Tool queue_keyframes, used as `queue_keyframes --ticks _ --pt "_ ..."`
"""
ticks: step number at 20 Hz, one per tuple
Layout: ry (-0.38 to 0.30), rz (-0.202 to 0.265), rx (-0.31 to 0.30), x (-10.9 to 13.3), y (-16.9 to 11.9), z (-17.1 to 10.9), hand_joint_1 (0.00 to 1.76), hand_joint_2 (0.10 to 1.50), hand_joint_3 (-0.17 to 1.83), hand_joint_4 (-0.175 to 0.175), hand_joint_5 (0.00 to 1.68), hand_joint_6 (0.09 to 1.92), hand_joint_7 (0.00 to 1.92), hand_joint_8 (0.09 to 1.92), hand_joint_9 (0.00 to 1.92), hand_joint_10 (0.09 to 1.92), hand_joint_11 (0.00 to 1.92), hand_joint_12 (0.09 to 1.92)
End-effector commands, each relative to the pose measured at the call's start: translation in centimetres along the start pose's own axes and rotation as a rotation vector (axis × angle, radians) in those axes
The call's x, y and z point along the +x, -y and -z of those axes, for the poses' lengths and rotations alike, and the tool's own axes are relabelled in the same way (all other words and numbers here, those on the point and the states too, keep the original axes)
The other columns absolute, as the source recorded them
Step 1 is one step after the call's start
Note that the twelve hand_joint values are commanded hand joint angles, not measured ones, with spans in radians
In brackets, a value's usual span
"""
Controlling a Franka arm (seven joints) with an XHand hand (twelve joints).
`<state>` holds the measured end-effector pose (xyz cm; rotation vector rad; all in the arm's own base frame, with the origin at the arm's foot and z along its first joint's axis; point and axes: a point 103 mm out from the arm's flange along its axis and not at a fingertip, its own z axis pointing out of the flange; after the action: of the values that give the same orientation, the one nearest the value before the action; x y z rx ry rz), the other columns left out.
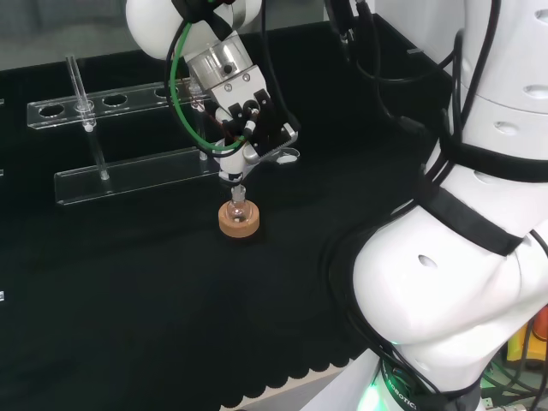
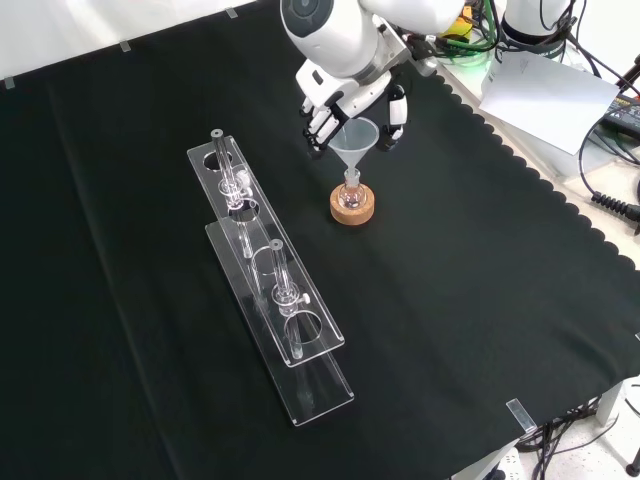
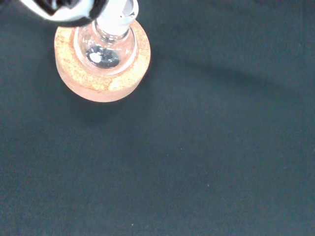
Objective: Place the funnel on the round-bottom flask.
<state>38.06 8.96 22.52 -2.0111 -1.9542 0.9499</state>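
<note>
Head view, hand [image 1: 244, 116] directly above round-bottom flask [image 1: 239, 211] on cork ring [image 1: 239, 223], front view, fingers open on either side of clear funnel [image 2: 356, 140], its stem entering the flask neck, wrist view, flask seated in the ring on black cloth [image 3: 206, 147].

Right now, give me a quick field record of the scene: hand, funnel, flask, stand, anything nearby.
hand: above the flask, fingers open on either side of the funnel
funnel: clear, upright, stem pointing down at the flask's neck; whether it is seated cannot be told
flask: small round-bottom flask, upright
stand: cork ring under the flask
nearby: clear rack holding tubes, left of the flask in the front view
surface: black cloth
</note>
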Motion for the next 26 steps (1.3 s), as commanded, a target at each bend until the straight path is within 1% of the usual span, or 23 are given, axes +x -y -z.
queue_keyframes --ticks 1,3,6,9,11,12,15,17,19,20,22,24,26 --pt "0.007 0.006 0.012 0.3 0.3 0.0 0.78 0.63 0.67 -0.077 0.33 0.16 0.3 0.75 0.7 0.62 0.5 1.29" --pt "0.011 0.007 0.02 0.4 0.4 0.1 0.78 0.63 0.65 -0.076 0.32 0.12 0.26 0.74 0.66 0.63 0.47 1.3" --pt "0.013 0.01 0.054 0.5 0.4 0.1 0.76 0.62 0.63 -0.076 0.29 0.09 0.2 0.73 0.61 0.65 0.43 1.31" --pt "0.008 0.011 0.074 0.5 0.6 0.2 0.72 0.61 0.57 -0.076 0.25 0.09 0.06 0.7 0.46 0.68 0.3 1.36" --pt "0.003 0.01 0.084 0.5 0.7 0.2 0.68 0.61 0.51 -0.075 0.2 0.09 0.02 0.61 0.34 0.72 0.22 1.39" --pt "0.005 0.008 0.084 0.4 0.8 0.2 0.66 0.62 0.48 -0.074 0.18 0.09 0.01 0.53 0.3 0.73 0.18 1.41" --pt "0.001 0.005 0.075 0.2 1.1 0.3 0.64 0.63 0.42 -0.073 0.14 0.09 0.0 0.38 0.21 0.76 0.12 1.43" --pt "-0.002 0.003 0.037 -0.1 1.6 0.6 0.63 0.63 0.4 -0.072 0.13 0.09 0.0 0.34 0.19 0.77 0.1 1.44" --pt "-0.002 0.003 0.003 -0.4 2.0 1.1 0.62 0.64 0.38 -0.073 0.13 0.09 0.0 0.36 0.18 0.78 0.09 1.44" --pt "0.0 0.001 -0.027 -0.7 2.4 1.5 0.61 0.64 0.38 -0.073 0.13 0.09 0.0 0.37 0.17 0.78 0.09 1.45" --pt "-0.014 -0.001 -0.065 -1.3 2.9 2.2 0.61 0.65 0.35 -0.074 0.15 0.09 0.0 0.45 0.19 0.78 0.09 1.45" --pt "-0.02 -0.004 -0.091 -2.1 3.3 2.9 0.61 0.66 0.34 -0.073 0.18 0.09 0.02 0.56 0.23 0.77 0.1 1.45" --pt "-0.051 -0.005 -0.122 -2.9 3.5 3.3 0.61 0.67 0.33 -0.072 0.22 0.09 0.05 0.62 0.3 0.76 0.14 1.44"
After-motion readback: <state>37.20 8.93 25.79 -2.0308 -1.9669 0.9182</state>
